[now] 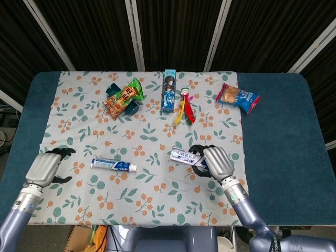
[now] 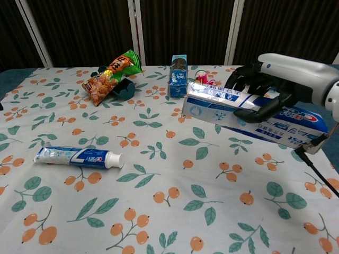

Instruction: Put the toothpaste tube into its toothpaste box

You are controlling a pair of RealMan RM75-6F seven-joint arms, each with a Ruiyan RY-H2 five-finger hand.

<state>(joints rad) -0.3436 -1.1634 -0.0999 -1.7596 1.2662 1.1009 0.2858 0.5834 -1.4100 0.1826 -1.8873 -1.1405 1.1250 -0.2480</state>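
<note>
Toothpaste tube (image 1: 113, 165), white and blue with a white cap, lies flat on the floral-printed cloth (image 1: 79, 136) covering the blue table (image 1: 278, 131), as seen from the head camera. One long blue-and-silver toothpaste box (image 1: 185, 156) is lifted off the cloth, gripped by the right hand (image 1: 215, 161), fingers wrapped over it. The left hand (image 1: 46, 168) hovers near the cloth's left edge, fingers curled downward and holding nothing, well apart from the tube. At the far side lie one orange-and-green snack bag (image 1: 123, 97), one blue biscuit pack (image 1: 168, 91), one red-and-yellow toy (image 1: 185, 108) and one blue-and-orange snack packet (image 1: 238, 97).

From the chest camera, the right hand (image 2: 265, 90) clasps the toothpaste box (image 2: 222, 106) in the air, tilted, its open-looking end toward the left. The single toothpaste tube (image 2: 78, 157) rests on the cloth (image 2: 159, 211) at left, untouched. The left hand is out of this frame.
</note>
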